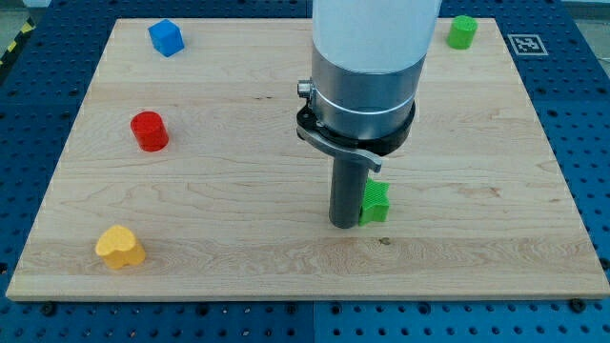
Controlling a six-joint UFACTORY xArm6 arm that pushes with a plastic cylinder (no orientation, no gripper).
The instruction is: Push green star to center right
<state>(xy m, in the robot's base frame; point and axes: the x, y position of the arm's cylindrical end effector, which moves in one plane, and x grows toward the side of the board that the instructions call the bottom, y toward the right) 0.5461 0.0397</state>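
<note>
A green star block [376, 202] lies on the wooden board [238, 219], a little right of the board's middle and toward the view's bottom. My tip [344, 225] stands right against the star's left side, touching it or nearly so. The arm's wide grey and white body [367, 67] rises above it and hides part of the board behind.
A blue block [166, 37] sits at the top left. A red cylinder [149, 131] is at the left. A yellow heart-shaped block [120, 247] is at the bottom left. A second green block [463, 31] is at the top right.
</note>
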